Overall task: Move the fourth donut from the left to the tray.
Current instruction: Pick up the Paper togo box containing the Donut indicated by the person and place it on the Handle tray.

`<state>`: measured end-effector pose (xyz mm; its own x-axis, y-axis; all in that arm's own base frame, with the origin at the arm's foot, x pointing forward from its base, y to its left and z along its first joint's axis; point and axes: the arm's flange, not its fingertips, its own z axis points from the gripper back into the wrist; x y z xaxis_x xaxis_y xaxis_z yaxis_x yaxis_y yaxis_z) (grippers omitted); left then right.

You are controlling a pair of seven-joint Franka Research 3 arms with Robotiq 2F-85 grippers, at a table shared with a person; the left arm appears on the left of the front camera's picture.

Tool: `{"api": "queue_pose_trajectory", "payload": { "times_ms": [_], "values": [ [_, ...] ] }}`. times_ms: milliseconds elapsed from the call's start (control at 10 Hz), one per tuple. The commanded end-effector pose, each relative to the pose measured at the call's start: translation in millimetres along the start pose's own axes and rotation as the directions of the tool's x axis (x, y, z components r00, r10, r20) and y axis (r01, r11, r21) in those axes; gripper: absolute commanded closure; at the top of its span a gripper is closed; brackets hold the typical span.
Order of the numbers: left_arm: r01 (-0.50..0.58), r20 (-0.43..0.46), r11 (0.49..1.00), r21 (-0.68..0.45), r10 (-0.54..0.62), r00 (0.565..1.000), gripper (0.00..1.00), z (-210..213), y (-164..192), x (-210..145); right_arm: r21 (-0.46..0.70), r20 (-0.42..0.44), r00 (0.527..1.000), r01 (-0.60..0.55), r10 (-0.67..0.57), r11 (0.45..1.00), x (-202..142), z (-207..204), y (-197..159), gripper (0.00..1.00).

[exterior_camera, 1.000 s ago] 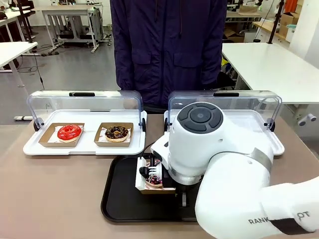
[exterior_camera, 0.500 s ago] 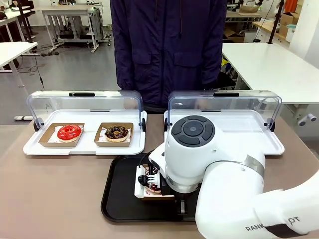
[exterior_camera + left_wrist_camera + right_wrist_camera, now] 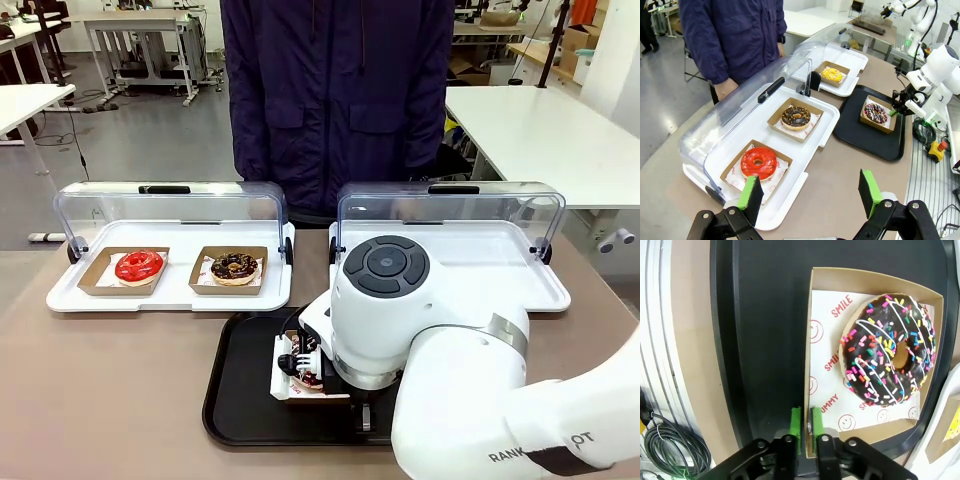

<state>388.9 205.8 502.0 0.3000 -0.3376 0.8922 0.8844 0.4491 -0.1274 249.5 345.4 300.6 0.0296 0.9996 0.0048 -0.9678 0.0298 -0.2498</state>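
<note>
— Where was the dark chocolate-glazed ring donut with white drizzle and coloured sprinkles (image 3: 888, 350)?
— Sat in its small brown cardboard holder (image 3: 816, 360), inside the large flat black rectangular tray with raised rim (image 3: 245, 400), near the tray's middle.

— And the right gripper (image 3: 805, 429)?
— Nearly closed, green pads pinching the holder's near wall, one pad inside, one outside. Over the tray, at its robot-side half.

— Left gripper (image 3: 810, 192)?
— Spread wide, gripping nothing. Hung well away from the tray, on the robot's side of the white tray with clear lid (image 3: 790, 165) carrying a red-glazed donut (image 3: 758, 162) and a chocolate donut with tan crumbs (image 3: 795, 117).

— Anything beyond the tray?
— Yellow donut (image 3: 832, 74) in the second white lidded tray (image 3: 852, 62); person in dark jacket (image 3: 338, 95) at the far side.
</note>
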Motion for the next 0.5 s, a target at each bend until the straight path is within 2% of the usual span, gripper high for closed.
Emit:
{"api": "queue_pose_trajectory", "payload": {
  "times_ms": [0, 200, 300, 400],
  "values": [
    [0.006, 0.007, 1.0, -0.003, -0.006, 1.0, 0.0, 0, -2, 2, -0.01, 0.013, 1.0, 0.015, -0.015, 1.0, -26, -2, 16, 0.0],
    [0.006, 0.007, 1.0, -0.003, -0.006, 1.0, 0.0, 0, -2, 2, 0.007, 0.0, 1.0, 0.011, -0.011, 1.0, -28, 8, 16, 0.0],
    [0.006, 0.007, 1.0, -0.003, -0.006, 1.0, 0.0, 0, -2, 2, 0.013, 0.007, 1.0, 0.014, -0.014, 1.0, -29, 15, 16, 0.17],
    [0.006, 0.007, 1.0, -0.003, -0.006, 1.0, 0.0, 0, -2, 2, 0.0, 0.015, 1.0, 0.013, -0.013, 1.0, -31, 24, 15, 0.07]
  ]
}}
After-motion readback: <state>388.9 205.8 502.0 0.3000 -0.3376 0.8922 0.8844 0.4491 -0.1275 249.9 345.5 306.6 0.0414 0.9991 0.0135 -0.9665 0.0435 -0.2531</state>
